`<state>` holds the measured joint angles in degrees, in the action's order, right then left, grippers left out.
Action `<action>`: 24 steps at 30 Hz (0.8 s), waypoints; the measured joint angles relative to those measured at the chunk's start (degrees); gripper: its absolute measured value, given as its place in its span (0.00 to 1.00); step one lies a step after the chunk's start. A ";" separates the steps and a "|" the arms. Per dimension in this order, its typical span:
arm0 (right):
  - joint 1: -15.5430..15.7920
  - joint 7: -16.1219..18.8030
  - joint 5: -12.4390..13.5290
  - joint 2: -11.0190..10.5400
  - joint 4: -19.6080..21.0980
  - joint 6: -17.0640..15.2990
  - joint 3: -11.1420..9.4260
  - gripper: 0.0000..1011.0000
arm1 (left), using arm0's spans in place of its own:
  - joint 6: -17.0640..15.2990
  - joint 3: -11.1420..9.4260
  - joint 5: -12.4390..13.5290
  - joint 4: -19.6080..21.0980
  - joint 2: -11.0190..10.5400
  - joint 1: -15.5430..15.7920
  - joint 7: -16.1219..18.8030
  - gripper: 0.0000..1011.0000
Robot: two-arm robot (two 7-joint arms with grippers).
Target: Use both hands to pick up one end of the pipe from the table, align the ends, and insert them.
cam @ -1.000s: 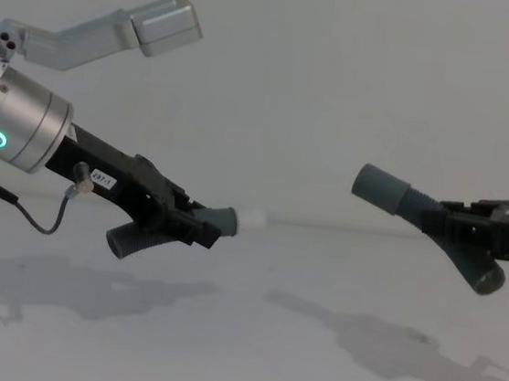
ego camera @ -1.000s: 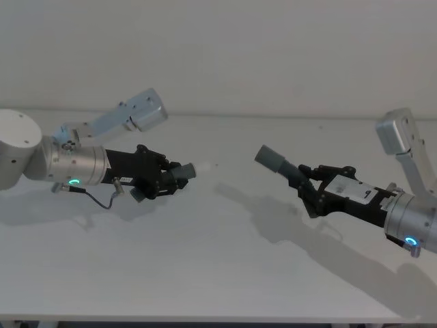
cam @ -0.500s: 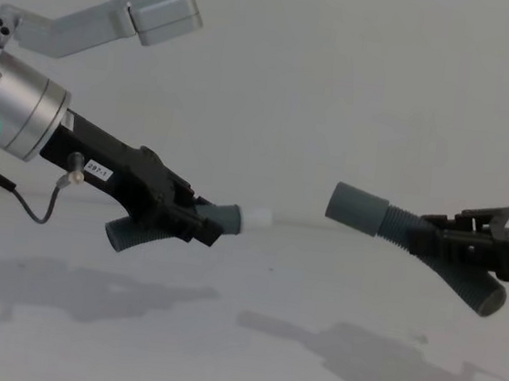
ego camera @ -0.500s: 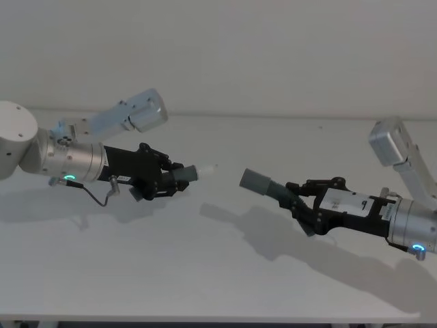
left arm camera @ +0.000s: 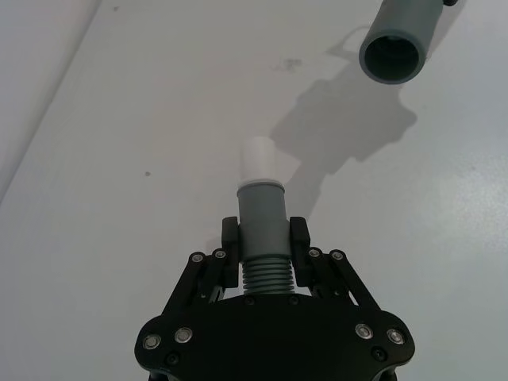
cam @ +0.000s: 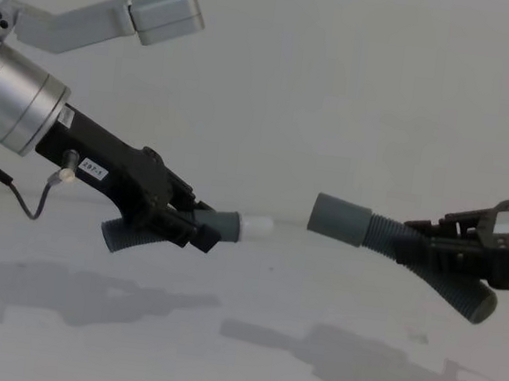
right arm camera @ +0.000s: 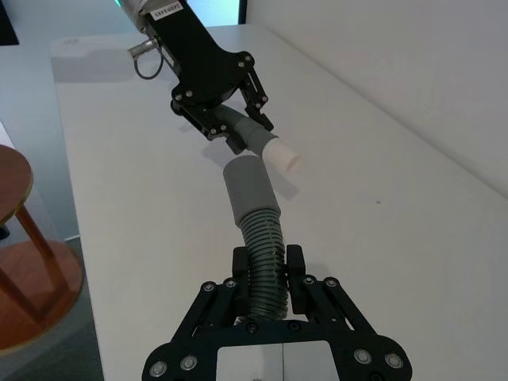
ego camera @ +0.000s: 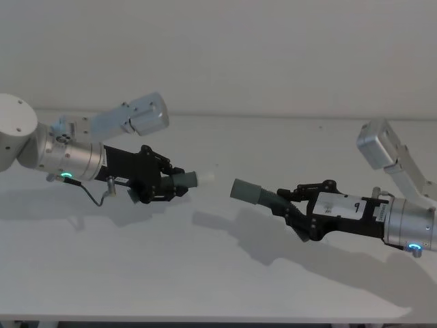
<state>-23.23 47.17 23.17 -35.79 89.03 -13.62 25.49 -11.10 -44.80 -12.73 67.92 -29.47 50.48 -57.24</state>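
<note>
Two short curved dark grey tube pieces hang in the air above the plain matte white counter (ego camera: 218, 273), their ends facing each other and apart. The left piece (ego camera: 179, 181) is smooth near its small white stub tip (ego camera: 203, 178), ribbed where the black plastic left gripper (ego camera: 162, 186) pinches it between its fingers. The right piece (ego camera: 263, 197) has a wide smooth collar (cam: 339, 218), hollow at its mouth, then a ribbed bend clamped in the black right gripper (ego camera: 295, 206).
</note>
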 joint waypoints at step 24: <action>-3.79 1.51 -1.29 0.02 -2.29 -0.20 3.57 0.28 | 1.82 -1.40 -0.81 1.00 -1.32 1.38 -2.12 0.36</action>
<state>-27.02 48.68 21.88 -35.77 86.75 -13.82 29.05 -9.29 -46.20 -13.54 68.92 -30.79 51.86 -59.37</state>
